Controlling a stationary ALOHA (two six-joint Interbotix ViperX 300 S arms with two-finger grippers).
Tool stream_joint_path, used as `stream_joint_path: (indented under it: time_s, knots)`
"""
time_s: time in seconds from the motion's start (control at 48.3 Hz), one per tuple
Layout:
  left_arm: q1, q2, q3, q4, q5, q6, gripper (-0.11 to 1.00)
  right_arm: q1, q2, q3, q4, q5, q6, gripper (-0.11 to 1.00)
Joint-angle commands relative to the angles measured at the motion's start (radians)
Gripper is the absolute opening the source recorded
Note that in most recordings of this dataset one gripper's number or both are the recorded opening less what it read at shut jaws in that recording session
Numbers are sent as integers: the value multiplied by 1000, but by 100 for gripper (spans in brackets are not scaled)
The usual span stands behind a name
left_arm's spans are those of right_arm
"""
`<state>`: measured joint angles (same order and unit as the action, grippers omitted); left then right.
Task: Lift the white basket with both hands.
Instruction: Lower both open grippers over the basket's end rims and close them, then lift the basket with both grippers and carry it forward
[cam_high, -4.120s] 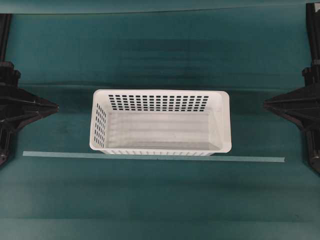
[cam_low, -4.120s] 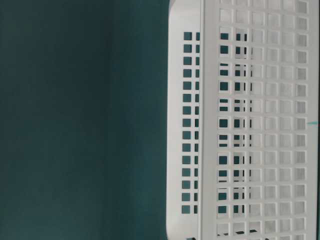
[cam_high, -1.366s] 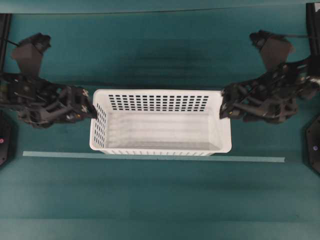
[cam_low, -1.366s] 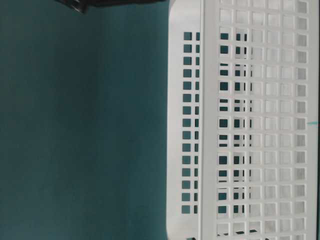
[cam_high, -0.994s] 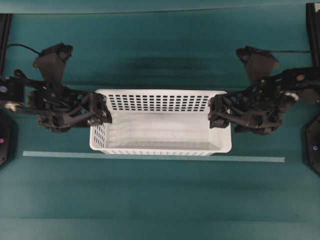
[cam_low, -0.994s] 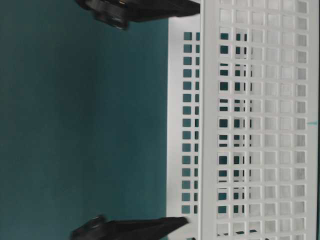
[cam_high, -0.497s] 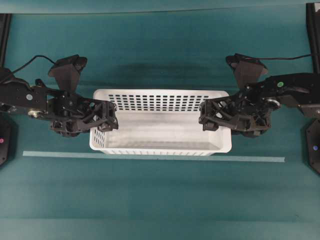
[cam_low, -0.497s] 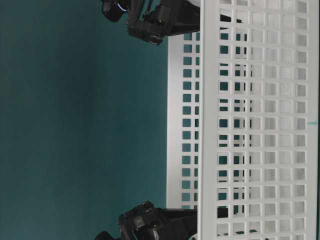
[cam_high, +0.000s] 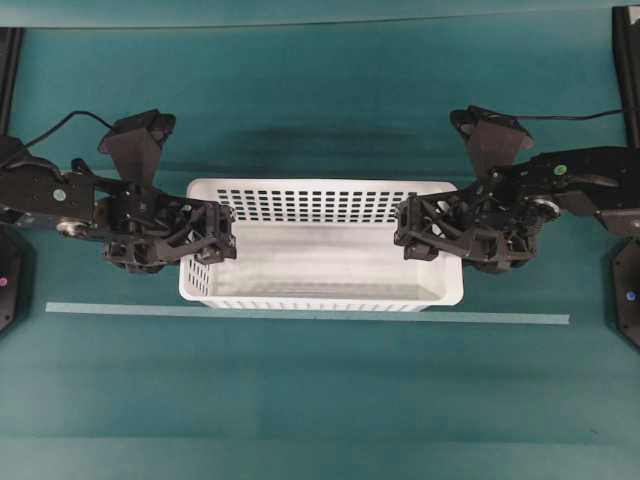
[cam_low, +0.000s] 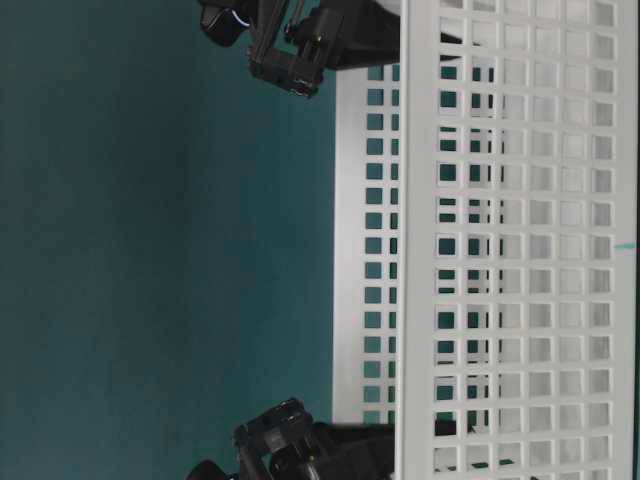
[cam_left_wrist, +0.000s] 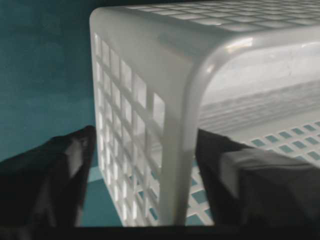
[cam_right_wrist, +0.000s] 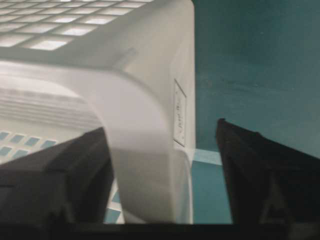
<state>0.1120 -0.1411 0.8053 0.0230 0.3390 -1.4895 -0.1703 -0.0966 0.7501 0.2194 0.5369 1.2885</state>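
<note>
At mid-bench, the white basket (cam_high: 320, 245) sits on the teal cloth, its long side parallel to a pale strip of tape (cam_high: 300, 314) that lies just beside its near wall. Each short end wall is straddled by a gripper. The left gripper (cam_high: 215, 240) has one jaw inside the basket and one outside, with gaps to the wall on both sides in the left wrist view, so it is not clamped. The right gripper (cam_high: 415, 235) brackets the opposite wall likewise; its inner jaw looks close to the plastic, the outer one apart.
</note>
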Motion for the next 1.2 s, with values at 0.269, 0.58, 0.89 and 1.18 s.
stream_joint_path:
  time_s: [0.269,0.58,0.89,1.18]
  knots:
    - [-3,20,0,5,-5,2,17,3,41,-25,0,6,-3,24]
    - [-3,20,2,5,-2,2,17,-6,40,-25,0,0,-8,23]
    - [-11,2,-29,5,2,0,17,0,15,-44,2,20,-8,24]
    - [-26,-115,-144,5,98,3,15,-3,-95,-107,2,158,-8,23]
